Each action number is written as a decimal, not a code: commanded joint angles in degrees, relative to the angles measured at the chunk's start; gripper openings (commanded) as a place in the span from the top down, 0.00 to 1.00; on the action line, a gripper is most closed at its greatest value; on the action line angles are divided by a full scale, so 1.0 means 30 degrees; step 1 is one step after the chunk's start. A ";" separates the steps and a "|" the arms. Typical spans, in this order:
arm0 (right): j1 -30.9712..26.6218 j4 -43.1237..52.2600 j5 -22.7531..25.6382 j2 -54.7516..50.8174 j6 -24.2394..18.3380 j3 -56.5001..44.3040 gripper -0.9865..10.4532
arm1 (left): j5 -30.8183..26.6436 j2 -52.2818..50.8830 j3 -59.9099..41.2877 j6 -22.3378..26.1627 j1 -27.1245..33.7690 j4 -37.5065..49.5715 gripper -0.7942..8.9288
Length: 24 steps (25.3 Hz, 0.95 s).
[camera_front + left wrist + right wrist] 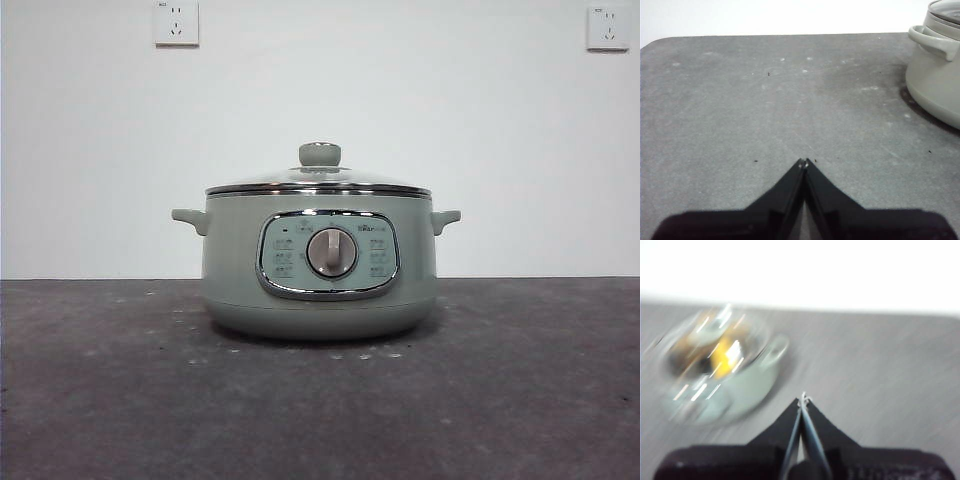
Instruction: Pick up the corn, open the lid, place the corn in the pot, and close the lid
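Corn shows only as a blurred yellow-orange patch through the glass of the lid, inside the pot. That lid sits closed on the pot's rim, its green knob upright. Sage-green and squat, the pot stands on the grey worktop with its dial facing the front camera, and two wall sockets hang on the white wall behind. Left pincer hovers over bare worktop, its jaws pressed together, the pot off to one side. Right pincer is likewise pressed together, above the worktop near the pot, in a motion-blurred picture.
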 commanded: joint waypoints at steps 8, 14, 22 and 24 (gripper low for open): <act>-0.3781 0.9989 -0.1173 -0.5428 -0.0911 -1.1854 0.91 | 0.0080 -0.0007 -0.0146 -0.0109 0.0058 0.0131 0.92; -0.3905 1.0870 -0.1166 -0.7410 -0.0860 -1.5817 0.91 | 0.0080 -0.0007 -0.0153 -0.0109 0.0058 0.0131 0.92; -0.3905 1.0943 -0.1246 -0.7810 -0.0860 -1.7733 0.91 | 0.0087 -0.0007 -0.0153 -0.0109 0.0058 0.0131 0.92; -0.3905 1.0943 -0.1253 -0.7810 -0.0860 -1.8017 0.91 | 0.0080 -0.0007 -0.0153 -0.0109 0.0058 0.0131 0.92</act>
